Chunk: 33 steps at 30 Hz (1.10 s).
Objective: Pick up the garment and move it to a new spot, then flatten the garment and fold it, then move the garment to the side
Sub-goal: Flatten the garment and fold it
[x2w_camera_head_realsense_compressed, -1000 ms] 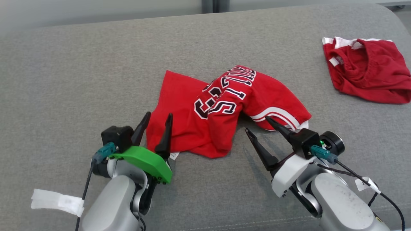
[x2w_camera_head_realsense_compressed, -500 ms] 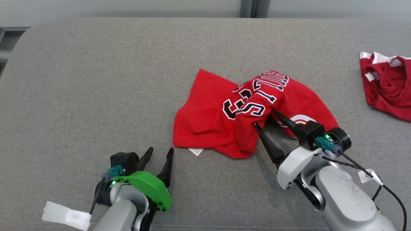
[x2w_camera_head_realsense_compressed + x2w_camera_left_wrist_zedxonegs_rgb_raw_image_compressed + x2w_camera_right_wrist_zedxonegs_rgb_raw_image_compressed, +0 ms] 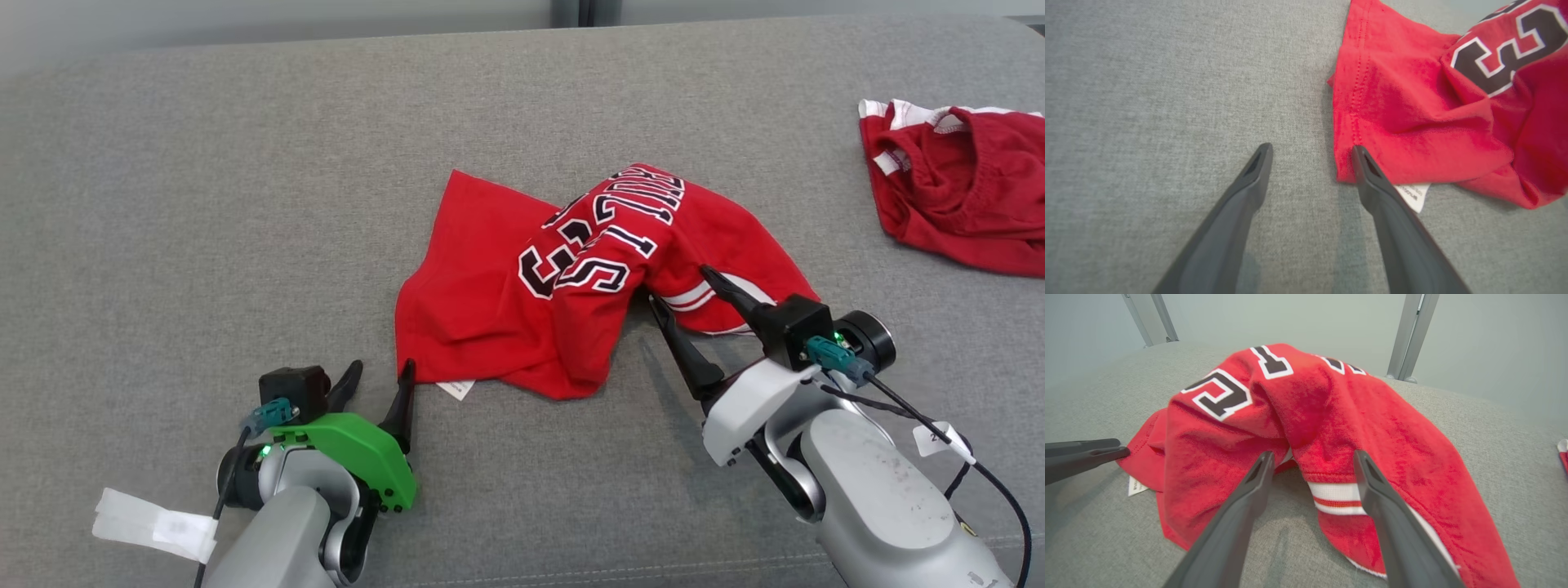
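The garment (image 3: 490, 310) lies at the centre of the head view on the upholstered surface (image 3: 204, 204). A second garment (image 3: 955, 196) sits well apart from it at the upper right edge of the frame. The left hand (image 3: 381, 364) is at the lower left, one fingertip just beside the garment's lower left corner and its label (image 3: 455, 389), with a strip of tape (image 3: 151, 523) nearer the frame's lower left corner. The right hand (image 3: 679, 286) enters from the lower right, one fingertip over the garment's lower right edge and the other just beside it.
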Available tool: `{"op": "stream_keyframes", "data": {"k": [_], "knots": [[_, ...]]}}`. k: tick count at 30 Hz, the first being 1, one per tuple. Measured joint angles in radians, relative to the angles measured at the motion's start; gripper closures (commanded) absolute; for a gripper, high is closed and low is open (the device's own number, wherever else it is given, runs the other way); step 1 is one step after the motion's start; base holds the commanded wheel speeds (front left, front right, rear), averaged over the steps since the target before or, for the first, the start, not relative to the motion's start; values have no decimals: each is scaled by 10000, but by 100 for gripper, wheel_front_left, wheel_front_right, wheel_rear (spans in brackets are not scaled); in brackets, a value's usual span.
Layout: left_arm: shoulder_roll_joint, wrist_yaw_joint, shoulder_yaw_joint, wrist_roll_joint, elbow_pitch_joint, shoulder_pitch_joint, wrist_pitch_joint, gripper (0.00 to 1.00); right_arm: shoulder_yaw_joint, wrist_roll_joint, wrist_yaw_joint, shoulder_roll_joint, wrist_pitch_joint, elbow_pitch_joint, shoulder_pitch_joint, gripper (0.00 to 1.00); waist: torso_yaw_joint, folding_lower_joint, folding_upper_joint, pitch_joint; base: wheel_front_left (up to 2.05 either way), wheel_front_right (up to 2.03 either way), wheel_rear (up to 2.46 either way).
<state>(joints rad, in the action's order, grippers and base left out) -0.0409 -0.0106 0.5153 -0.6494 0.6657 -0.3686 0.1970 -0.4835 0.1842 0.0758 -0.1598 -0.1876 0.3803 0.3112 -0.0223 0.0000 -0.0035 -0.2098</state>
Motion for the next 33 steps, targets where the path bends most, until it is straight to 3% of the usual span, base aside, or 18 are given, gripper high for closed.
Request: {"op": "stream_keyframes", "data": {"k": [5,6,7,8,9,11,20,22,33], "knots": [[-6,-56,4,-63,322,-148,-25,0,2,0,2,-8,-67,35,87,0,345,0,0,-88,0,0,0],[-6,17,42,-65,341,-199,-27,9,4,0,2,-8,-71,63,86,0,412,0,0,-101,0,0,0],[-6,96,84,-63,347,-247,-27,33,10,0,0,-19,-111,100,86,0,477,0,0,-112,0,0,0],[-6,176,128,-63,353,-276,-27,33,25,0,-4,-33,-146,144,84,0,534,0,0,-120,0,0,0],[-6,224,205,-63,359,-299,-27,62,58,0,-77,-50,-146,176,80,0,581,0,0,-124,0,0,0],[-4,332,364,-75,355,-339,-25,100,188,4,-157,-92,-178,198,74,0,634,0,0,-123,0,0,0],[31,606,209,-240,-184,-639,414,100,635,127,-353,-249,-376,290,21,0,497,0,0,105,0,0,0],[29,606,-82,-207,-727,-1204,518,100,790,274,-514,-242,-410,288,-38,0,430,0,0,209,0,0,0],[104,403,-924,648,-2780,-3816,548,100,729,380,-508,-35,-495,278,-146,0,484,0,0,450,0,0,0]]}}
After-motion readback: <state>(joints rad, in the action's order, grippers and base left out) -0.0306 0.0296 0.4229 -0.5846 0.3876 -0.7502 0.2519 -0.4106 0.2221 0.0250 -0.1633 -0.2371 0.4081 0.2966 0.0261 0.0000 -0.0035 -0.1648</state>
